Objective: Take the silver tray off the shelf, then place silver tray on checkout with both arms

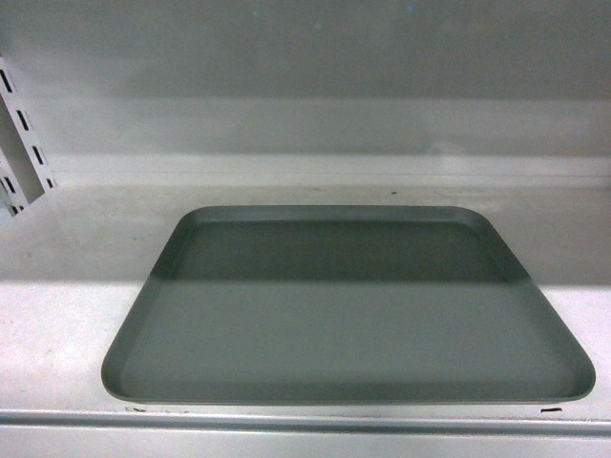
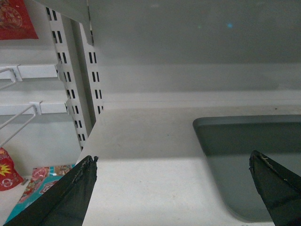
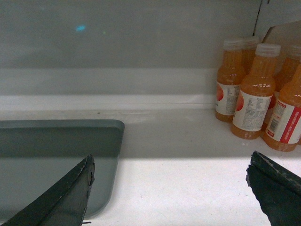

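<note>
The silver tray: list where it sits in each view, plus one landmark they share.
Head: silver tray fills the centre, flat on the shelf.
Left wrist: lower right, its left end showing.
Right wrist: lower left, its right end showing.
Shared landmark: the shadow edge crossing tray and shelf.

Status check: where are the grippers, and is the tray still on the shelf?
Left gripper and right gripper open, straddling the tray's side edges. Silver tray flat on shelf, ungrasped. Orange bottles right of the tray, apart from it.
</note>
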